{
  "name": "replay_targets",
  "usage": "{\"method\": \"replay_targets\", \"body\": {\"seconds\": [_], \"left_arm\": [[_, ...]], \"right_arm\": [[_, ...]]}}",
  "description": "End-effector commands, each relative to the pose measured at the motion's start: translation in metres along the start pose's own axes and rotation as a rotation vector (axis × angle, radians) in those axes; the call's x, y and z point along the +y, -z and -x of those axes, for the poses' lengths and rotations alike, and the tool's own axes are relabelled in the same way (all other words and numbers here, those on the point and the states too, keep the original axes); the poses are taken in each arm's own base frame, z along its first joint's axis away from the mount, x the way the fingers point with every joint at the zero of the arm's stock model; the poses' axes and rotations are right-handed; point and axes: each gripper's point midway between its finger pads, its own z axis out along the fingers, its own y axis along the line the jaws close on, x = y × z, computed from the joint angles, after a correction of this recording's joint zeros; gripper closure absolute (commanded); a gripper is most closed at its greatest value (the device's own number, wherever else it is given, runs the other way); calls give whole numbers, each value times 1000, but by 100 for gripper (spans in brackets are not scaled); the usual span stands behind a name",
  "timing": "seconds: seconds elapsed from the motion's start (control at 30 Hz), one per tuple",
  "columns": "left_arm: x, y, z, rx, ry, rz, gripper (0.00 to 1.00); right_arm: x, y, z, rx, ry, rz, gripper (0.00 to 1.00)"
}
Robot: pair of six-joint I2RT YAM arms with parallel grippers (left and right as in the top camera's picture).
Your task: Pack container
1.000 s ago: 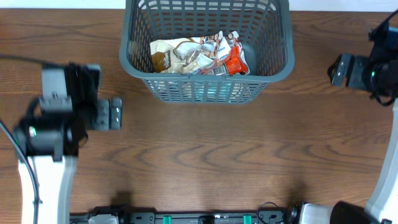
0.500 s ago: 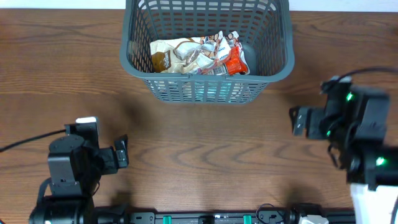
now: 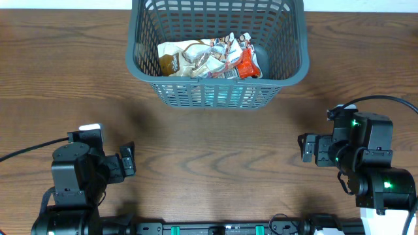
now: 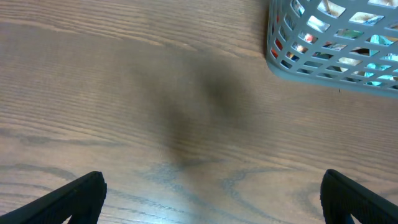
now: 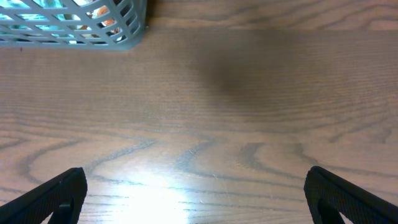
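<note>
- Located container (image 3: 219, 78) at far centre of table (image 3: 209, 150), upright, its far rim cut off by the top edge of the overhead view.
- Noted snack packets (image 3: 209, 57) heaped on its base, one red among paler ones. Saw no further packet outside it in any view.
- Logged left gripper (image 3: 128, 160) near the front-left, well apart from the container, jaws spread wide with nothing between them. Confirmed in left wrist view: fingers (image 4: 81, 196) at both lower corners over bare wood, basket corner far off at upper right.
- Logged right gripper (image 3: 305, 148) at front-right, likewise wide apart and empty, pointing in toward the table's middle.
- Judged packing as good as done. Took both arms to be pulled back to the near edge as a rest pose, clear of the basket.
- Compared with a second ago: left arm then farther up the left side, right arm out at the right edge level with the basket. Both drawn back toward the near edge since.
- Compared with half a second ago: left arm already in place, right arm then slightly farther from the near edge. Container and packets unmoved throughout.
</note>
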Motion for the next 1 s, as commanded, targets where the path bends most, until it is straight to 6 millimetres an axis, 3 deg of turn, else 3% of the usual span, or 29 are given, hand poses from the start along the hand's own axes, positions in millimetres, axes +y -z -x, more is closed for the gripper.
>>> {"method": "replay_targets", "body": {"seconds": [0.0,0.4,0.53,0.73,0.83,0.97], "left_arm": [[-2,-1,-1,3,11,-11,1],[-2,-1,-1,3,11,-11,2],[-2,-1,-1,3,11,-11,1],[-2,-1,-1,3,11,-11,1],[-2,-1,-1,3,11,-11,1],[-2,-1,-1,3,11,-11,1]], "right_arm": [[1,-3,-5,20,4,-1,1],[-1,4,-3,-13,5,-11,1],[-3,28,12,-191,10,-24,1],[6,74,35,-623,43,-7,1],[9,76,33,-750,51,6,1],[11,60,33,-849,55,14,1]]}}
